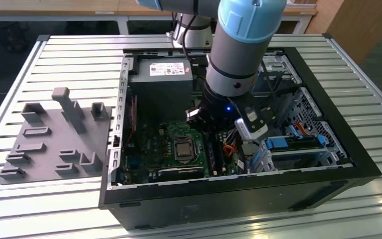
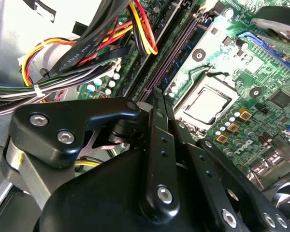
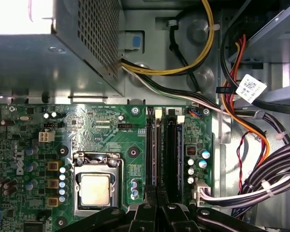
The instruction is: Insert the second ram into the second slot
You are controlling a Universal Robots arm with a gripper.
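Two long black ram slots [image 3: 152,154] [image 3: 173,154] lie side by side on the green motherboard [image 3: 101,130], next to the CPU socket [image 3: 95,189]. My gripper [image 3: 157,205] hangs low inside the open PC case [image 1: 244,181], right above these slots. Its black fingers [image 2: 159,140] are pressed together with no gap showing. In the second wrist view the slot [image 2: 171,53] runs away from the gripper [image 2: 157,108], its pin rows visible. The second ram is hidden. In the exterior view the gripper [image 1: 208,127] sits above the slots [image 1: 214,154].
Bundles of black, red, yellow and orange cables [image 3: 251,159] crowd the slots' far side. The grey power supply [image 1: 161,79] fills the case's back. A drive bay with blue clips [image 1: 297,144] is at the exterior view's right. A grey holder plate [image 1: 51,139] lies outside at the left.
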